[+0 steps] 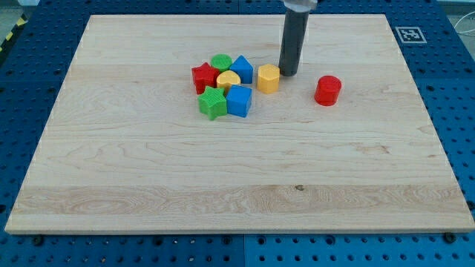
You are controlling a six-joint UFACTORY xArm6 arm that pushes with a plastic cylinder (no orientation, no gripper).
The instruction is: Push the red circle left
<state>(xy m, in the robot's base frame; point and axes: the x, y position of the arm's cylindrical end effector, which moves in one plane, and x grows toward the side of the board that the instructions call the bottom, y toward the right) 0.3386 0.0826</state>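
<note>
Dark rod, no gripper on this rig, so nothing to open, close or grasp; my tip (288, 73) rides on the bench (148, 178) surface, just beside the yellow block (268, 77), on its view-right side, touching or nearly so, can't tell.

Red circle (328, 90) sits to the view's right of my tip and a bit toward the view's bottom, near but apart, standing alone on bare wood.

Key relation: tip is on the circle's left, i.e. the wrong side for a leftward shove. Judgement: tip needs to get round to the circle's right face first, then push w/ a straight line left.

Further left of tip, past yellow block: cluster w/ blue block (242, 68), green circle (220, 61), red star (202, 76), yellow heart (228, 81), green star (212, 102), blue cube (239, 100). Risk: long push runs the circle into yellow block or the cluster.
</note>
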